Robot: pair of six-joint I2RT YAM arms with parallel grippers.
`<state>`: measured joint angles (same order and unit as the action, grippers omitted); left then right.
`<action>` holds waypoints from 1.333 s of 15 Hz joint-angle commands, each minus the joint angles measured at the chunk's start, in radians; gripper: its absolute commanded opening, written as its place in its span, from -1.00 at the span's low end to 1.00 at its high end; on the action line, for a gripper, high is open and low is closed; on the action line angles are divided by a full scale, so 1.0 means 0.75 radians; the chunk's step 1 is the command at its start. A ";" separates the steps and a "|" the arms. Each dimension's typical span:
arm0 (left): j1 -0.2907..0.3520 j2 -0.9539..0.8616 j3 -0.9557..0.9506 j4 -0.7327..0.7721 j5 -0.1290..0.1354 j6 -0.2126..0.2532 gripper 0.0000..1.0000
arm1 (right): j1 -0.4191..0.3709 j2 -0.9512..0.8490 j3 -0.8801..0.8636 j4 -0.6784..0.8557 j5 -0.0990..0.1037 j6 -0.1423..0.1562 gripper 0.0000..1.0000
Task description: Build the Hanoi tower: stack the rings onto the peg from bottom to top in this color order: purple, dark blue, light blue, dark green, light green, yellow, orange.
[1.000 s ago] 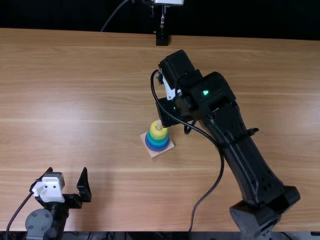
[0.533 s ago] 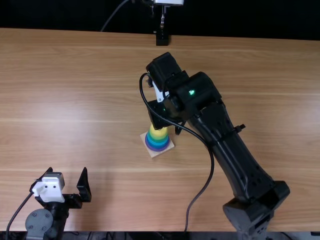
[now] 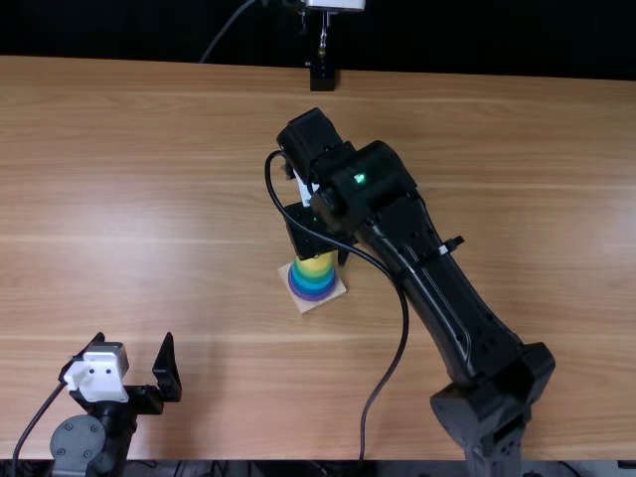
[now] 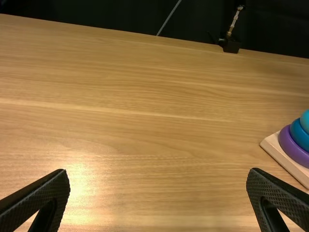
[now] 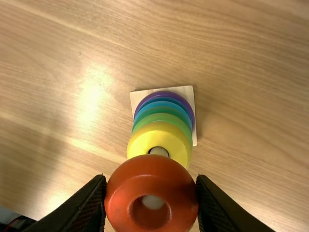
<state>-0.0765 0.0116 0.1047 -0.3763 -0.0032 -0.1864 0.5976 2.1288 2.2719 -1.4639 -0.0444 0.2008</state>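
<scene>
In the top view my right gripper (image 3: 316, 237) is over the stack. In the right wrist view my right gripper (image 5: 151, 195) is shut on the orange ring (image 5: 150, 166), with the pale peg top (image 5: 153, 202) visible through its hole; I cannot tell whether the ring is around or above the peg. Beneath it the yellow ring (image 5: 159, 137) tops green rings (image 5: 161, 117), blue rings and the purple ring (image 5: 190, 112) on the square wooden base (image 5: 140, 96). My left gripper (image 3: 134, 343) stands open at the top view's lower left; in its wrist view the left gripper (image 4: 158, 175) has nothing between its fingers.
A black stand (image 3: 322, 76) is at the table's far edge. The right arm (image 3: 437, 288) slants across the table from the near right, its cable (image 3: 402, 338) looping beside it. Wooden table (image 3: 159, 199) surrounds the stack.
The right arm has shifted left in the top view, bringing its gripper over the stack and covering the peg and part of the yellow ring. The left arm has kept still.
</scene>
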 commanded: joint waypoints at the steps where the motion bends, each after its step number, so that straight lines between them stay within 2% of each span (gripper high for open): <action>1: 0.008 -0.016 -0.140 -0.109 0.012 0.005 1.00 | 0.007 0.011 0.033 0.002 -0.005 0.005 -0.96; 3: 0.008 -0.016 -0.140 -0.109 0.012 0.005 1.00 | 0.005 0.011 0.020 0.002 -0.005 0.005 -0.96; 4: 0.008 -0.016 -0.140 -0.109 0.012 0.005 1.00 | 0.003 0.011 0.018 -0.001 -0.005 0.007 -0.71; 5: 0.008 -0.016 -0.140 -0.109 0.012 0.005 1.00 | 0.005 0.011 0.018 -0.008 -0.005 0.007 0.10; 6: 0.008 -0.016 -0.140 -0.109 0.012 0.005 1.00 | 0.005 0.011 0.016 -0.035 -0.005 0.007 1.00; 11: 0.008 -0.016 -0.140 -0.109 0.012 0.005 1.00 | 0.003 0.003 0.055 -0.025 -0.005 0.019 1.00; 13: 0.008 -0.016 -0.140 -0.109 0.012 0.005 1.00 | -0.003 0.005 0.166 0.024 -0.005 0.017 1.00; 15: 0.008 -0.016 -0.140 -0.109 0.012 0.005 1.00 | -0.038 -0.008 0.153 0.080 0.000 0.014 1.00; 18: 0.008 -0.016 -0.140 -0.109 0.012 0.005 1.00 | -0.177 -0.280 -0.096 0.232 0.000 0.014 1.00; 20: 0.008 -0.016 -0.140 -0.109 0.012 0.005 1.00 | -0.245 -0.517 -0.489 0.605 0.008 0.012 1.00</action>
<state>-0.0765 0.0116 0.1051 -0.3767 -0.0029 -0.1871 0.4152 1.8042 1.9335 -0.9760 -0.0437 0.2077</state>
